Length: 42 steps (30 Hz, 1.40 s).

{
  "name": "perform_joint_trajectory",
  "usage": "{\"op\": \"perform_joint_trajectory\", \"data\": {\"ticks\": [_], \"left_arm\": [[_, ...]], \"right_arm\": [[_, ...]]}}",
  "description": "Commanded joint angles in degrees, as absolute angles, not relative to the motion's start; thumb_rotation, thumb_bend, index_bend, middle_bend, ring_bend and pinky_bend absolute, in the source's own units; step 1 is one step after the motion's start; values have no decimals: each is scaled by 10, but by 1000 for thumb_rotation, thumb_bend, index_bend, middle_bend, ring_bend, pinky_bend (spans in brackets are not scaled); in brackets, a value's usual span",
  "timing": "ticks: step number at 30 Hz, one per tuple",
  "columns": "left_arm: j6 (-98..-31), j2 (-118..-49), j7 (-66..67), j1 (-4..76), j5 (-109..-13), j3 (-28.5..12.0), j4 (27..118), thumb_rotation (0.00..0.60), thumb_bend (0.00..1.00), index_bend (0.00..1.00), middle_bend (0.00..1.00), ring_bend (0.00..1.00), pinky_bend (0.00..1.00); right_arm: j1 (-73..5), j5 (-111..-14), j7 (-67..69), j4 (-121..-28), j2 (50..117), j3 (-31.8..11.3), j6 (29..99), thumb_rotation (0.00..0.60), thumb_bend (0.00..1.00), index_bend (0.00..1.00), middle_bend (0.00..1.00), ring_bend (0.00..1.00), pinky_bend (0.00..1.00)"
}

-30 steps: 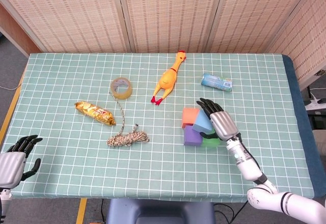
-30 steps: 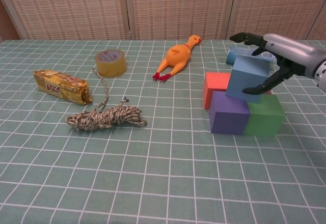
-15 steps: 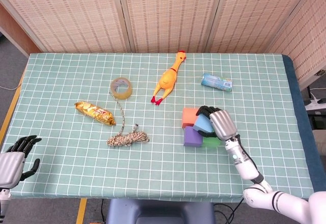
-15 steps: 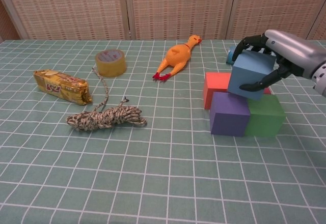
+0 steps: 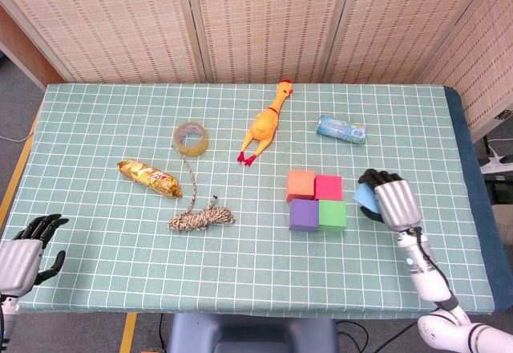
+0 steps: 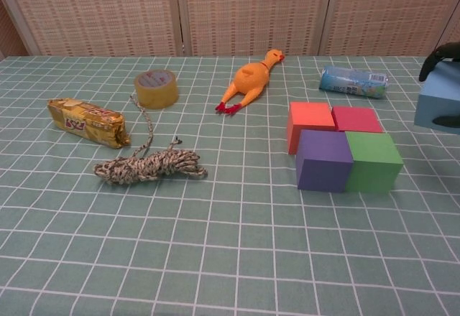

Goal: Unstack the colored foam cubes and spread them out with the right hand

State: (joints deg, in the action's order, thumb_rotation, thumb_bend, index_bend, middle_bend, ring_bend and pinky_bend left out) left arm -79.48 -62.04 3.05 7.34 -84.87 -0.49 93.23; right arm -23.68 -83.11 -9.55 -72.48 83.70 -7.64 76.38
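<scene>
Right hand: your right hand [image 5: 390, 199] has its fingers wrapped over the blue foam cube [image 5: 367, 196], held at 3 o'clock from the block group, apart from it.
Block group: orange cube [image 5: 300, 184], pink cube [image 5: 328, 186], purple cube [image 5: 303, 215] and green cube [image 5: 333, 214] sit touching in a square on the checked tablecloth [image 5: 240, 273].
Left hand: your left hand [image 5: 24, 249] hovers over the table's 8 o'clock corner, fingers apart, holding nothing.
Elsewhere: rubber chicken [image 5: 265, 123] at 11 o'clock from the cubes.
</scene>
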Motion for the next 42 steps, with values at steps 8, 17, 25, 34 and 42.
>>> {"op": "perform_joint_trajectory", "data": {"ticks": [8,17,25,34,42], "left_arm": [[-783,-623,31,78,-846,-3,932,600,461,213,159,140,353],[-779,-623,31,80,-852,2,932,600,460,213,160,140,354],[-775,-624,34,82,-846,1,932,600,460,213,160,140,354],[-762,-622,41,85,-830,-1,934,600,459,213,160,141,355],[-758,-618,46,85,-818,-3,941,600,458,213,160,141,355]], "right_arm": [[-204,-815,82,-552,856,-41,704,600,194,296,300,225,483],[-208,-841,117,-492,877,-21,686,600,173,0,4,0,215],[-201,-872,158,-538,863,-16,732,600,163,0,0,0,163],[-192,-944,100,-617,855,-4,830,600,188,269,252,141,165],[-222,-913,62,-607,870,-20,755,600,189,490,379,283,259]]}}
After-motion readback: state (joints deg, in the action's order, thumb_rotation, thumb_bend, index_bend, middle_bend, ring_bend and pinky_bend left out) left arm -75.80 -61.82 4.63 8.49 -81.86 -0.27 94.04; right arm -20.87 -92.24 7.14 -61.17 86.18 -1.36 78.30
